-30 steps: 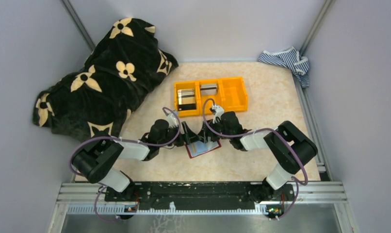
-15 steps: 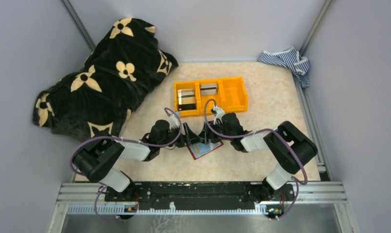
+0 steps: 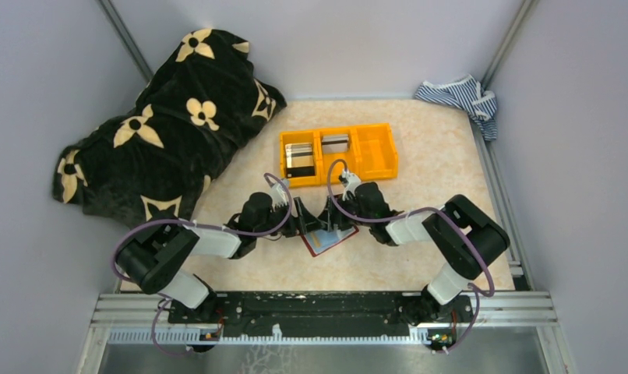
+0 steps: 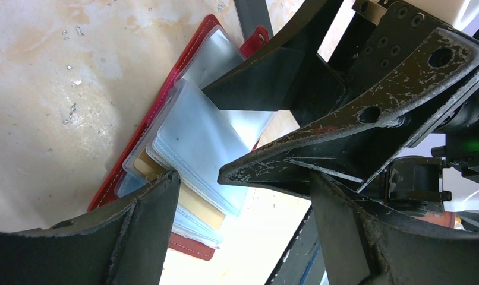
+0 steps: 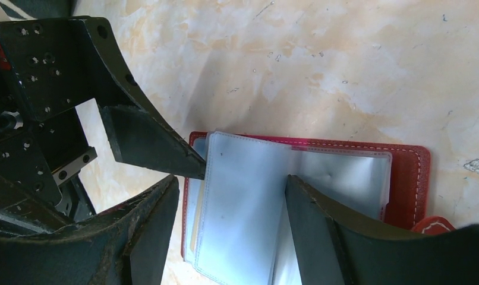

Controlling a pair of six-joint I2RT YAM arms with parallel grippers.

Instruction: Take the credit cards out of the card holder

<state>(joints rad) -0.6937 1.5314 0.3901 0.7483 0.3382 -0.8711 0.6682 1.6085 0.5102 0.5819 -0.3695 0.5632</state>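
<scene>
The card holder (image 3: 325, 241) lies open on the table between both arms, dark red with light blue pockets (image 4: 198, 127). A pale beige credit card (image 4: 199, 208) shows inside one pocket; its edge (image 5: 193, 228) also peeks out in the right wrist view. My left gripper (image 3: 304, 216) is open at the holder's left edge, one finger (image 4: 145, 228) resting by the pockets. My right gripper (image 3: 335, 217) is open, its jaws astride a raised pocket leaf (image 5: 243, 208), with one finger (image 5: 320, 228) against it. More cards (image 3: 299, 160) lie in the orange bin.
The orange three-compartment bin (image 3: 375, 153) stands just behind the grippers. A black blanket with cream flowers (image 3: 159, 128) fills the back left. A striped cloth (image 3: 459, 95) sits in the back right corner. The two grippers' fingers nearly touch over the holder.
The right gripper has barely moved over the card holder, and the holder has turned a little. The left arm has stayed still.
</scene>
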